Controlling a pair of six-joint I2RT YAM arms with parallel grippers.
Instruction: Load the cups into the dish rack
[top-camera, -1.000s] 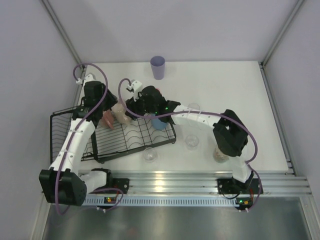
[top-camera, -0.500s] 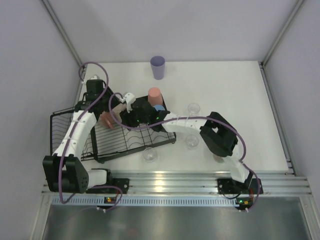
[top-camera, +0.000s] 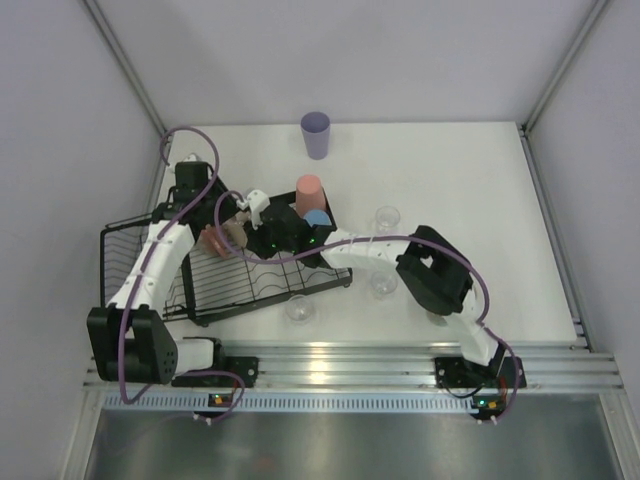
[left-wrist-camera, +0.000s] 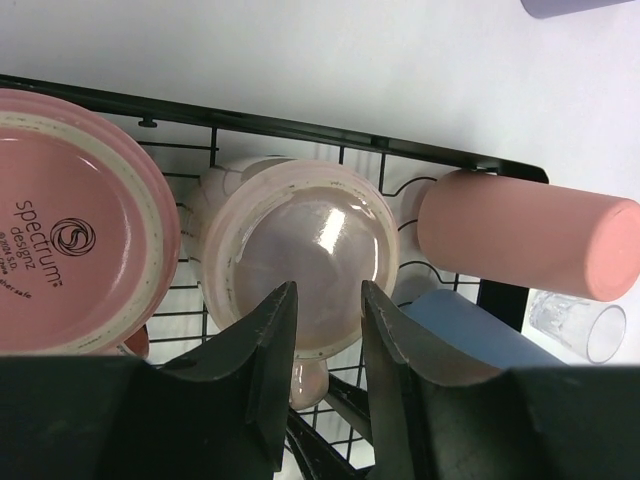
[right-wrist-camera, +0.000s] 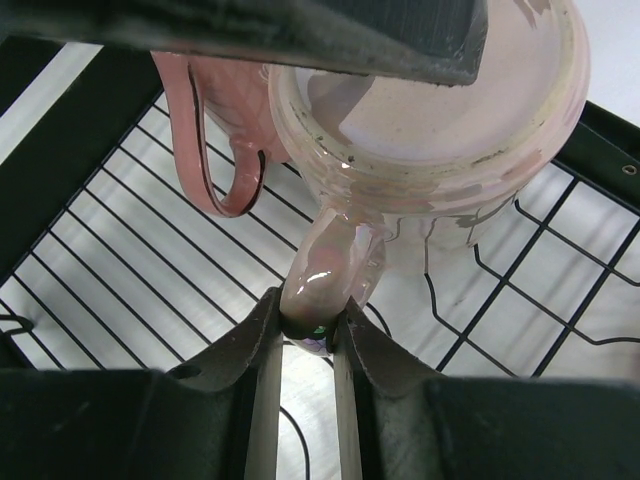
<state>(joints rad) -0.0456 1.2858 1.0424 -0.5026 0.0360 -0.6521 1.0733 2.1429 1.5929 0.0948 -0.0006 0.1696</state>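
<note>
In the rack (left-wrist-camera: 300, 128), R gripper (right-wrist-camera: 308, 305) pinches the cream mug (right-wrist-camera: 440, 110) by its handle (right-wrist-camera: 335, 265); the mug is base-up beside the pink mug (left-wrist-camera: 70, 240). L gripper (left-wrist-camera: 325, 295) hangs just above, part-spread and empty. Best approach: seat the rim on the wires, then release w/o nudging neighbours.

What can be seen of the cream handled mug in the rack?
The cream glazed ceramic mug is glossy, pinkish-cream, with an unglazed foot ring on its base and one loop handle. It is tipped over above the black wire dish rack, beside the pink ceramic mug. The right claw is shut on its handle; whether it rests on the wires is unclear.
</note>
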